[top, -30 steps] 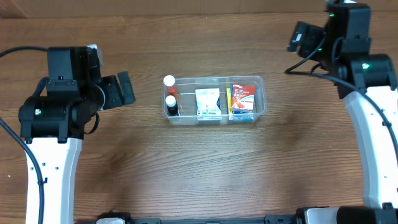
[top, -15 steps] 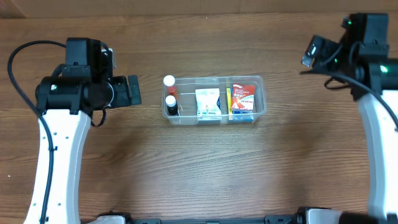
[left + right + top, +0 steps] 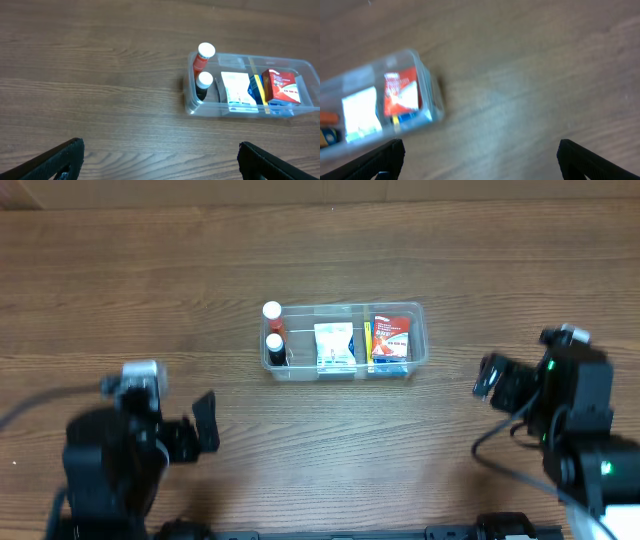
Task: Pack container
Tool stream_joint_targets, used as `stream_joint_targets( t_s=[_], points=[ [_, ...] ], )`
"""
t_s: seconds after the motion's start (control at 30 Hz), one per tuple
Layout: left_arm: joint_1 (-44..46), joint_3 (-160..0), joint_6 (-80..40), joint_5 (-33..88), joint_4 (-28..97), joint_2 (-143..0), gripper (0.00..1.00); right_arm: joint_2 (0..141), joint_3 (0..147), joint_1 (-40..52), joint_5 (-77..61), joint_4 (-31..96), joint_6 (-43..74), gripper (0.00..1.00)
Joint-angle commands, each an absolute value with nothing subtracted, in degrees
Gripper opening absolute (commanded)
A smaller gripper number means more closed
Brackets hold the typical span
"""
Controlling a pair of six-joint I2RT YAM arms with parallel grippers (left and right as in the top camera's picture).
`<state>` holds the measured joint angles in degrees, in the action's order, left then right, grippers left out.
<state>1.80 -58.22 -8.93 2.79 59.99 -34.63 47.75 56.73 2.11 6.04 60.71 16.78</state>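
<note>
Both arms sit low at the near edge of the worktop [image 3: 330, 460], wrists pointing inward and forward. The left fingers [image 3: 205, 423] are spread wide, tips in the bottom corners of the wrist view, nothing between them. Same for the right fingers [image 3: 489, 377]: wide apart, empty. The container [image 3: 421, 340] rests well ahead of both, right of centre from the left fingers, far left from the right ones. Inside I see a red bottle [image 3: 272, 313], dark bottle [image 3: 274, 345], white packet [image 3: 334, 345] and red box [image 3: 390, 338]. The right wrist view is motion-blurred and cuts off the container's left end. The left arm is smeared in the overhead view.
</note>
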Motion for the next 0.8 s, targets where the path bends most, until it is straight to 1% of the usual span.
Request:
stream_joint_targets(
  t_s=[0.0,0.1,0.4,0.77],
  points=[
    [2.00,-52.03,-12.08,1.45,59.09,-26.94,1.00,44.03,54.15,2.83,8.34,63.55,18.06,1.00],
    [2.00,-49.71,-12.01,1.32,59.11,-24.86,1.00,44.40,54.04,2.83,8.29,65.98,18.06,1.00],
    [2.00,-49.32,-12.01,1.32,68.03,-25.06,1.00,45.71,54.04,2.83,8.32,66.35,18.04,1.00],
    [2.00,-49.32,-12.01,1.32,68.07,-25.06,1.00,44.93,54.02,2.98,7.90,67.09,18.04,1.00]
  ],
)
